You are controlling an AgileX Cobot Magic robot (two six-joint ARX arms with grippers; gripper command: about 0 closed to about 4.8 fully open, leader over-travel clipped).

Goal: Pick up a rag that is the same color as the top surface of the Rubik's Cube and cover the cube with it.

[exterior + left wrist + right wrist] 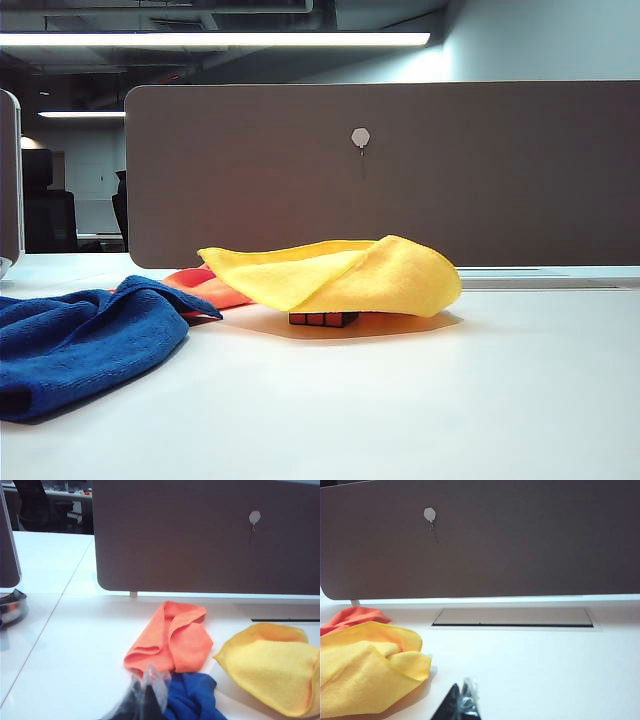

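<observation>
On the far left of the exterior view, a blue cloth (85, 340) is lying bunched on the white table (420, 400), and just behind its right edge an orange cloth (205, 288) is peeking out, touching the yellow rag (335, 275) beside it. The rag is draping over the Rubik's Cube (323, 319) near the middle of the table, leaving only the cube's bottom edge showing beneath the front fold. A grey divider panel (400, 170) is standing upright along the back of the table. Neither arm is showing in the exterior view. In the left wrist view, the left gripper (149, 692) is hanging above the near edge of the orange cloth and the blue cloth, with its fingertips sitting together and nothing between them. In the right wrist view, the right gripper (462, 702) is hovering over bare table just beside the rag, its fingertips pressed together and holding nothing.
</observation>
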